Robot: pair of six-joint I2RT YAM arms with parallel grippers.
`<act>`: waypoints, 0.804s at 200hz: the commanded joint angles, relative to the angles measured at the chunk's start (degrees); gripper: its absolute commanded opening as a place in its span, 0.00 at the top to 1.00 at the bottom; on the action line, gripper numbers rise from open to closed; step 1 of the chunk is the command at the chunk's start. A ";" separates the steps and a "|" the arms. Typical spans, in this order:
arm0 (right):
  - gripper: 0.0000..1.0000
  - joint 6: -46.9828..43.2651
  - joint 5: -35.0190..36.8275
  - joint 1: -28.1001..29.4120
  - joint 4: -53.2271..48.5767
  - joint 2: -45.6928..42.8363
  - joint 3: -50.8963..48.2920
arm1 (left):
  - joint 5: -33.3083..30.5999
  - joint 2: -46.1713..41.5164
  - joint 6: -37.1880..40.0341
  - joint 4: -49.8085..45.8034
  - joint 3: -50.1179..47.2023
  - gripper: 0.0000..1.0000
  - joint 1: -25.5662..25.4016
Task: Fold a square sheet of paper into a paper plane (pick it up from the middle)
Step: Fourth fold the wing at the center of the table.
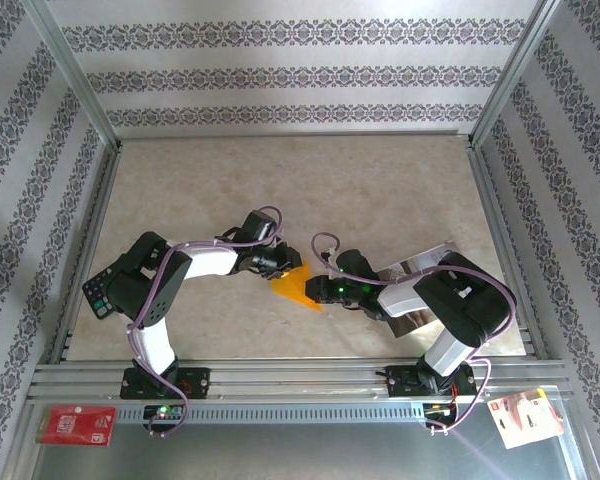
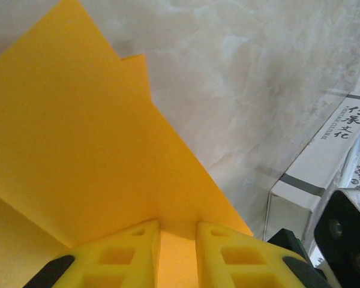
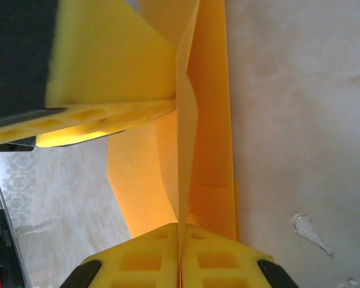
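The square sheet of paper point(image 1: 298, 287), bright orange and partly folded, rests on the table between my two grippers. My right gripper point(image 1: 323, 290) grips it from the right. In the right wrist view its jaws point(image 3: 180, 231) are shut on a standing crease of the paper point(image 3: 207, 120), with layers spreading to either side. My left gripper point(image 1: 288, 268) meets the paper from the left. In the left wrist view its jaws point(image 2: 178, 231) stand a narrow gap apart, tips against the broad orange face point(image 2: 78, 150). One of its fingers point(image 3: 108, 114) touches the crease.
A glossy printed box point(image 1: 417, 268) lies under the right arm, and its white edge with black characters point(image 2: 342, 129) is in the left wrist view. A black keypad point(image 1: 98, 293) sits by the left arm. A red card point(image 1: 75, 424) and a packet point(image 1: 525, 415) lie on the front ledge.
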 commanded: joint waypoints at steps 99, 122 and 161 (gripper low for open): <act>0.91 -0.01 1.26 -0.05 -1.18 2.80 0.54 | -0.64 2.02 1.81 0.46 0.06 0.78 0.92; 0.91 -0.08 1.32 -0.10 -1.22 2.71 0.53 | -0.60 2.21 1.93 0.35 0.08 0.78 0.99; 0.91 -0.05 1.26 -0.04 -1.19 2.80 0.62 | -0.51 2.35 1.98 0.37 -0.03 0.78 0.98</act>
